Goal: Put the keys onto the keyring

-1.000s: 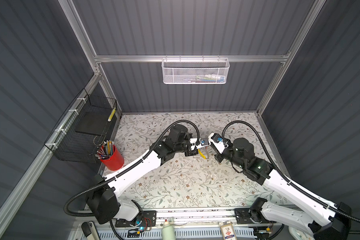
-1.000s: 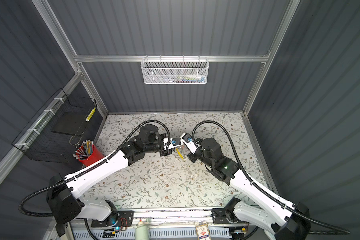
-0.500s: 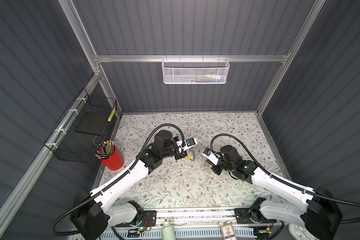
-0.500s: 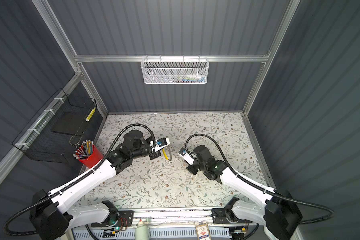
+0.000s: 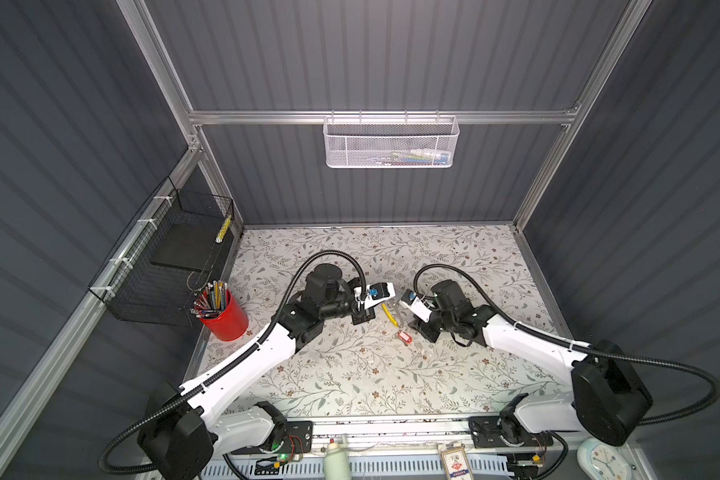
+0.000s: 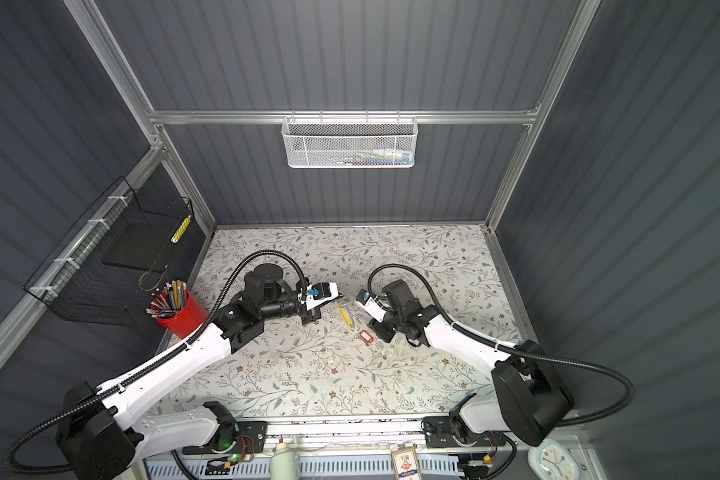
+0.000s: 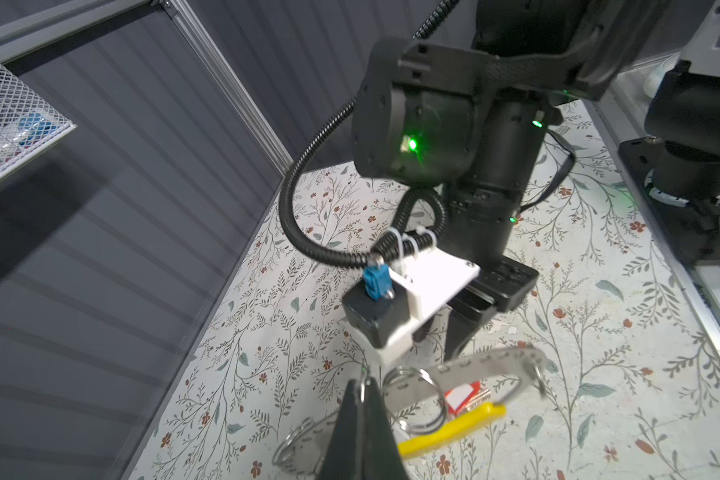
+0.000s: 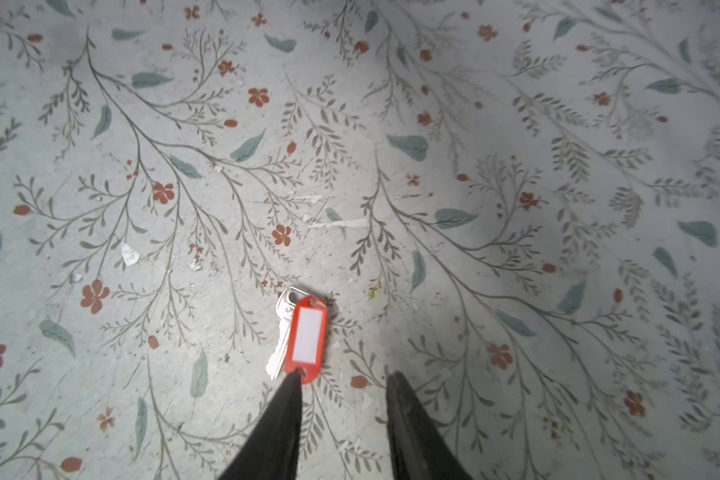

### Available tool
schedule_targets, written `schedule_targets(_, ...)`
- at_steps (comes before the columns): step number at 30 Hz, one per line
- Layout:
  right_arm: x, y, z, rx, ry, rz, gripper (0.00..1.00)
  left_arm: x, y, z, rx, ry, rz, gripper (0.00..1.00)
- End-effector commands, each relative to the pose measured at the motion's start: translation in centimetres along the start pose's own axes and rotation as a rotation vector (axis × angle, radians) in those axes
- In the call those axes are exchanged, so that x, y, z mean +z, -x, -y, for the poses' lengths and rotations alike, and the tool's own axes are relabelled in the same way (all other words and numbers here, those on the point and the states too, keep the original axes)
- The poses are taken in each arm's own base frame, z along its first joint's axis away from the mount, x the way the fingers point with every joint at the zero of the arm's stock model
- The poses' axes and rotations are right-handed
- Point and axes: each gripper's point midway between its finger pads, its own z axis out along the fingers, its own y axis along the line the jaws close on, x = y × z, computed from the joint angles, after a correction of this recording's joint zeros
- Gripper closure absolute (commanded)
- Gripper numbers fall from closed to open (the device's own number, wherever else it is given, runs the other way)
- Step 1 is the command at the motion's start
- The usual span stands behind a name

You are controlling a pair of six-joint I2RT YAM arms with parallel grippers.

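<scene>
My left gripper (image 7: 362,388) is shut on the keyring (image 7: 481,362), a thin grey studded hoop with a yellow plastic segment (image 7: 454,428), and holds it above the floral table. Small split rings (image 7: 416,395) hang on the hoop. In both top views the yellow segment (image 5: 389,313) (image 6: 346,313) hangs between the two arms. One of the keys, silvery with a red tag (image 8: 306,336), lies flat on the table (image 5: 404,336) (image 6: 365,336). My right gripper (image 8: 344,376) stands open just over the table; the red tag lies below the fingers, and nothing is between the fingers.
A red cup of pens (image 5: 225,316) stands at the table's left edge below a black wire basket (image 5: 163,266). A white mesh basket (image 5: 391,143) hangs on the back wall. The right arm's wrist (image 7: 433,124) looms close beyond the keyring.
The two grippers, close together in the air before, have drawn apart, and the right one has come lower. The right gripper has opened, and the red-tagged key now lies on the table below it.
</scene>
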Motion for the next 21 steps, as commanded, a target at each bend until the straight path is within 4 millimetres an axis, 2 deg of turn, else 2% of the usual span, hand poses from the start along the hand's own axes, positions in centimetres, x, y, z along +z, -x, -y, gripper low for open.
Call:
schedule_targets(1, -4.8, 4.4, -0.9, -0.099, 0.069, 0.278, 0.61, -0.6, 1.9, 0.6, 0.007, -0.051, 0.09, 1.0)
schedule_targets(2, -6.4, 5.4, -1.4, -0.15, 0.074, 0.347, 0.62, -0.5, 2.1, 0.7, 0.007, -0.066, 0.1, 1.0)
schedule_targets(5, -9.4, 7.5, -2.3, -0.244, 0.096, 0.461, 0.66, -0.2, 2.6, 0.8, 0.007, -0.098, 0.122, 1.0)
schedule_targets(10, -12.8, 10.9, -3.7, -0.347, 0.169, 0.546, 0.68, 0.1, 3.3, 0.9, 0.009, -0.142, 0.146, 1.0)
schedule_targets(14, -13.7, 12.2, -4.6, -0.371, 0.237, 0.586, 0.69, 0.2, 3.5, 0.8, 0.015, -0.147, 0.149, 1.0)
schedule_targets(18, -13.8, 12.2, -5.2, -0.374, 0.274, 0.587, 0.68, 0.3, 3.6, 0.7, 0.018, -0.15, 0.144, 1.0)
schedule_targets(21, -13.1, 12.0, -5.5, -0.382, 0.281, 0.563, 0.68, 0.3, 3.6, 0.7, 0.02, -0.152, 0.147, 1.0)
